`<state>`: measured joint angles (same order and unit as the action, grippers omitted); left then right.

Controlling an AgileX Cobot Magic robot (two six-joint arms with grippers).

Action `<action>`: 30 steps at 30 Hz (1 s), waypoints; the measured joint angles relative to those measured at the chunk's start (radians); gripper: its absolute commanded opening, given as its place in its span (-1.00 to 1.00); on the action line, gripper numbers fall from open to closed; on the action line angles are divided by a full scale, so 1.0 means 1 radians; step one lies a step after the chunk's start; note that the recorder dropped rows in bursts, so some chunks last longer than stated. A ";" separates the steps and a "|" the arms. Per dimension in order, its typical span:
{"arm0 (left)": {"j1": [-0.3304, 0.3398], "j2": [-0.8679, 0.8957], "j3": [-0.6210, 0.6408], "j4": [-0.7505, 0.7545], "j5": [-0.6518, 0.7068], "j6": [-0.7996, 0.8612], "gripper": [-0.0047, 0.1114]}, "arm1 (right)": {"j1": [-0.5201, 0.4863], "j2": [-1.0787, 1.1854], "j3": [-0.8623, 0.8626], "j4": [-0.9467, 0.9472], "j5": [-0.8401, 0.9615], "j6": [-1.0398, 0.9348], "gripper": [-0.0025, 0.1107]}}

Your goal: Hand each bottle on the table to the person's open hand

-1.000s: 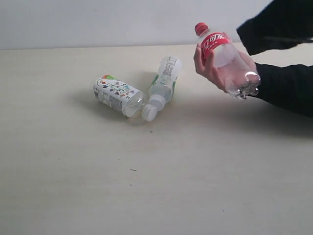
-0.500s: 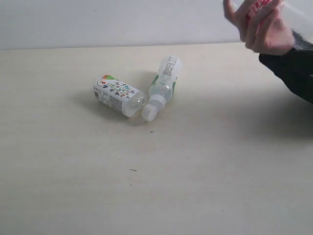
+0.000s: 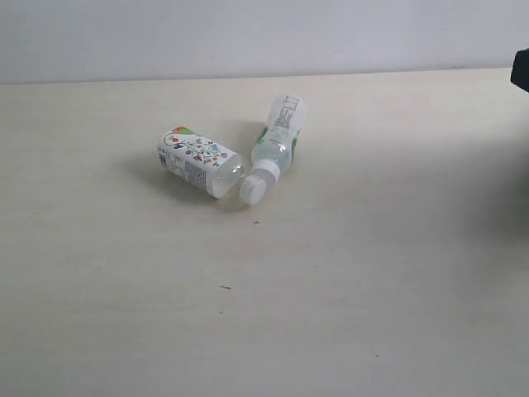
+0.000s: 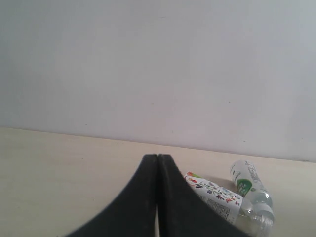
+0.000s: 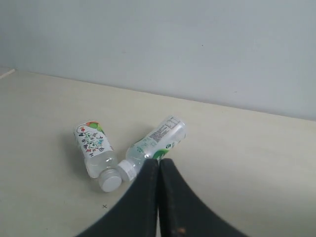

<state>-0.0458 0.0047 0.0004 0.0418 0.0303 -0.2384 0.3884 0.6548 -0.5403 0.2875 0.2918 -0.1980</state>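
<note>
Stubby bottle [image 3: 201,161] and slim bottle [image 3: 274,145] (at its three o'clock) await pickup, left claw [image 4: 157,158] and right claw [image 5: 159,162] pinched shut, empty.

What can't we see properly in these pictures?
- Exterior view: a black shape is cut off by the right edge, so I cannot tell what it is.
- Left wrist view: the shut left gripper hides part of the short stubby white printed-label plastic bottle.
- Right wrist view: the shut right gripper covers a bit of the slim clear green-white-label bottle.
- All views: the label print is too small to read.
</note>
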 measured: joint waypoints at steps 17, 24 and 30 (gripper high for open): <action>0.000 0.000 0.000 0.000 0.000 0.000 -0.92 | 0.000 -0.059 0.040 0.002 -0.008 -0.034 -0.96; 0.000 0.000 0.000 0.000 0.000 0.000 -0.92 | 0.000 -0.103 0.058 0.002 -0.045 -0.034 -0.96; 0.000 0.000 0.000 0.000 0.000 0.000 -0.92 | 0.000 -0.119 0.058 0.002 -0.049 -0.034 -0.96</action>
<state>-0.0458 0.0047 0.0004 0.0418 0.0303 -0.2384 0.3884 0.5358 -0.4822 0.2891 0.2426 -0.2321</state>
